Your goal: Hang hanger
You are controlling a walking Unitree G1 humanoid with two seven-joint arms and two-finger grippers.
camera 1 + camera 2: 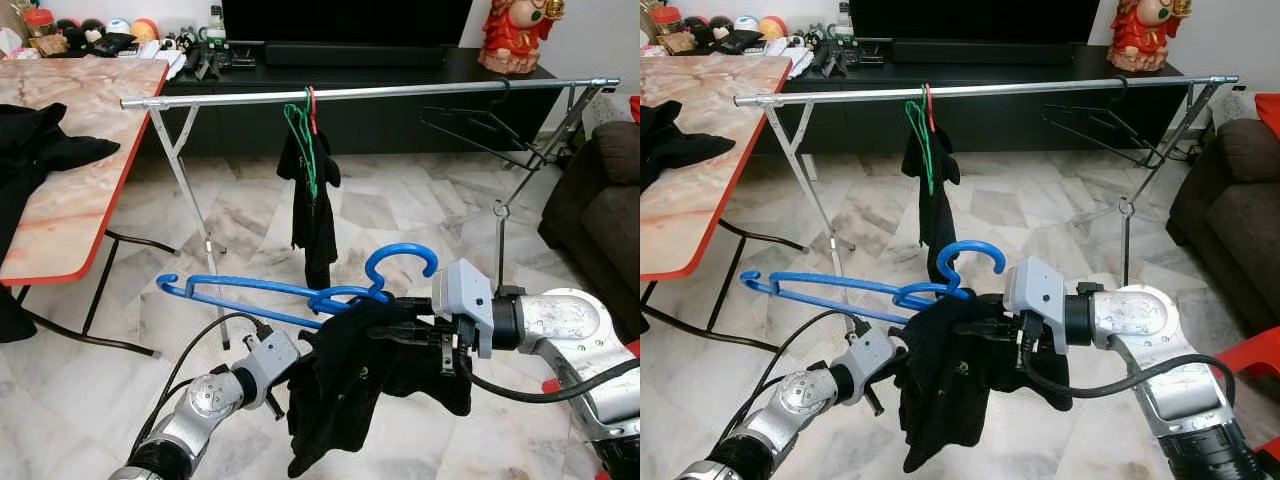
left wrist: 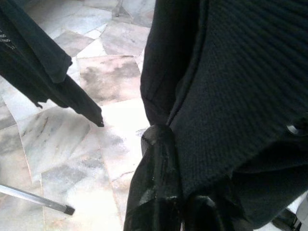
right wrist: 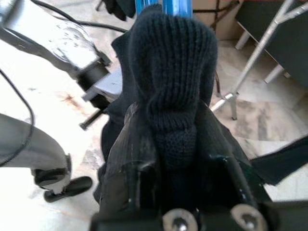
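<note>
The blue hanger (image 1: pixel 290 292) with a black knit garment (image 1: pixel 370 385) draped on it sits well below and in front of the silver rail (image 1: pixel 370 93) — its hook up, its long bar reaching toward the marble-topped table (image 1: pixel 70 150). The right gripper (image 3: pixel 178 144) is clamped on the garment's bunched top just under the hook, while the left gripper (image 2: pixel 166 192) presses into the garment's other side; whether those fingers are together, I cannot tell. On the rail itself hang a green hanger (image 1: pixel 300 135) with a dark cloth (image 1: pixel 312 215) near the middle and an empty black hanger (image 1: pixel 480 125) farther along.

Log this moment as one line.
right gripper: shut on black garment | blue hanger: carrying garment, not on rail | left gripper: touching garment
</note>
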